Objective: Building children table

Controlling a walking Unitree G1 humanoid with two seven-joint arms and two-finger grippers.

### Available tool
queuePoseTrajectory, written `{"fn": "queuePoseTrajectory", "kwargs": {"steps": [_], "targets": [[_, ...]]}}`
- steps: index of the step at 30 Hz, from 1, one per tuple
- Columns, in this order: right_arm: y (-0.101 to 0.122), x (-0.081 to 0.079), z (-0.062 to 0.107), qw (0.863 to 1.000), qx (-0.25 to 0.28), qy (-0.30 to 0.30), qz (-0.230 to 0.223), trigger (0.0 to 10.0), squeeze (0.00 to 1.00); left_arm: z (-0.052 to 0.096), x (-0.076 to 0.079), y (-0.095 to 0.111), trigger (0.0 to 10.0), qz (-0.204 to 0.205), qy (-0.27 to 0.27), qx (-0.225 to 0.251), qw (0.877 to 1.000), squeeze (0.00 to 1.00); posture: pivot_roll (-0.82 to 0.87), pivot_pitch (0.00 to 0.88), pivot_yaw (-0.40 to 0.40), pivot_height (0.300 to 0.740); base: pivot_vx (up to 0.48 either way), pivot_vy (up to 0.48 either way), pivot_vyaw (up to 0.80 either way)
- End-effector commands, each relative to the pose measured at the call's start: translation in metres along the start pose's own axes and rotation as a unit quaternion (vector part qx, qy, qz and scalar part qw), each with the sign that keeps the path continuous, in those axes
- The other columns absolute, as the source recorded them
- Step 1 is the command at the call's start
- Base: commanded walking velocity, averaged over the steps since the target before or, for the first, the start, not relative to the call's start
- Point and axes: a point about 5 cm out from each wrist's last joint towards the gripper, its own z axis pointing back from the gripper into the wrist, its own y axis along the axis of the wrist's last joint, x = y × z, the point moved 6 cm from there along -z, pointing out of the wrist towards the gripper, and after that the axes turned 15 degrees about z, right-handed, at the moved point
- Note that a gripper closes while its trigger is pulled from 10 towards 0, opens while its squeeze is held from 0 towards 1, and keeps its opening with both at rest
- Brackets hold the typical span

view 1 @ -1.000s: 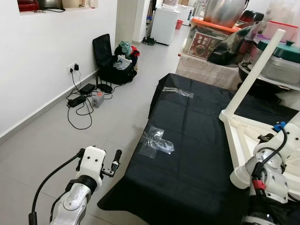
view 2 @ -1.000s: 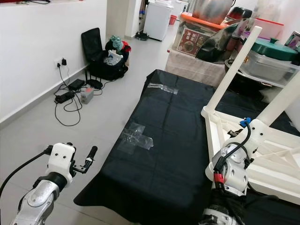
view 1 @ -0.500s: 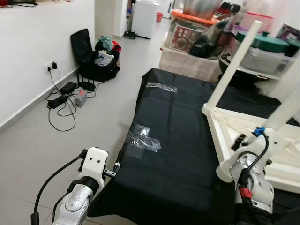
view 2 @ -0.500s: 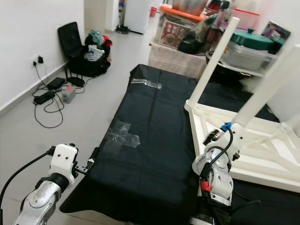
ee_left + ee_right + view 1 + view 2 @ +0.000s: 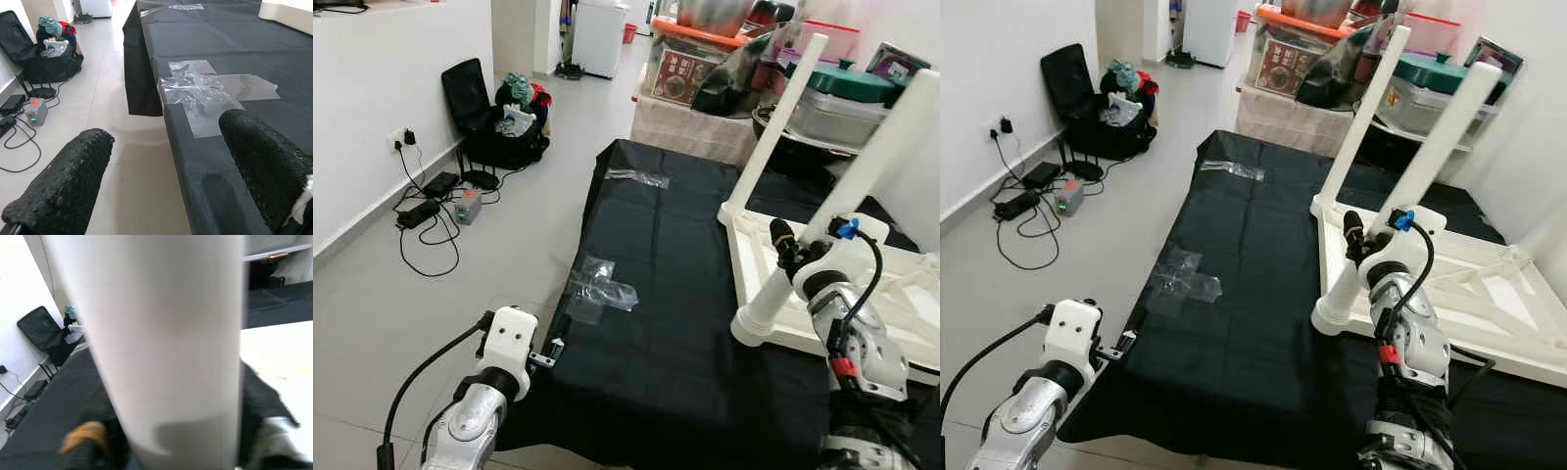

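Note:
A white children's table frame [image 5: 911, 284] lies upside down on a black cloth [image 5: 656, 235]. One white leg [image 5: 781, 122] stands upright at its far left corner. My right gripper [image 5: 795, 257] is shut on a second white leg [image 5: 1430, 157], which tilts up to the right, its lower end [image 5: 756, 325] by the frame's near left corner. In the right wrist view that leg [image 5: 161, 333] sits between the black fingers [image 5: 261, 396]. My left gripper [image 5: 161, 161] is open and holds nothing, low at the cloth's near left edge beside a clear tape patch [image 5: 215, 88].
The cloth covers a low platform and carries a second tape patch [image 5: 636, 177] farther back. A black bag of clothes [image 5: 504, 127], plus cables and a power strip [image 5: 431, 201], lie along the left wall. Boxes and pots [image 5: 822, 83] crowd the back. Grey floor [image 5: 431, 294] is on the left.
The camera has shifted rightward. My right gripper has risen with the white leg, which now points steeply up to the right over the frame's near corner. The left arm has hardly moved.

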Motion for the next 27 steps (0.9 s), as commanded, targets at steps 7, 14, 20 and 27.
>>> {"fn": "queuePoseTrajectory", "kwargs": {"steps": [7, 14, 20, 27], "targets": [[-0.014, 0.02, 0.004, 0.998, -0.022, -0.055, -0.014, 0.0, 0.0, 0.0, 0.006, -0.002, 10.0, 0.003, -0.009, -0.002, 1.0, 0.0, 0.1, 0.0, -0.181, 0.74, 0.0, 0.0, 0.0], [-0.048, 0.084, 0.04, 0.949, -0.109, -0.292, 0.054, 0.0, 0.0, 0.0, 0.006, -0.003, 10.0, 0.004, -0.01, -0.003, 1.0, 0.0, 0.1, 0.0, -0.178, 0.74, 0.0, 0.0, 0.0], [-0.07, 0.096, 0.1, 0.878, -0.153, -0.45, 0.056, 0.0, 0.0, -0.001, 0.003, -0.001, 10.0, 0.004, -0.003, 0.0, 1.0, 0.0, 0.1, 0.0, -0.182, 0.74, 0.0, 0.0, 0.0], [-0.063, 0.095, 0.096, 0.876, -0.138, -0.461, 0.042, 0.0, 0.0, -0.001, 0.003, 0.0, 10.0, 0.004, -0.004, 0.001, 1.0, 0.0, 0.1, 0.0, -0.18, 0.74, 0.0, 0.0, 0.0]]}}
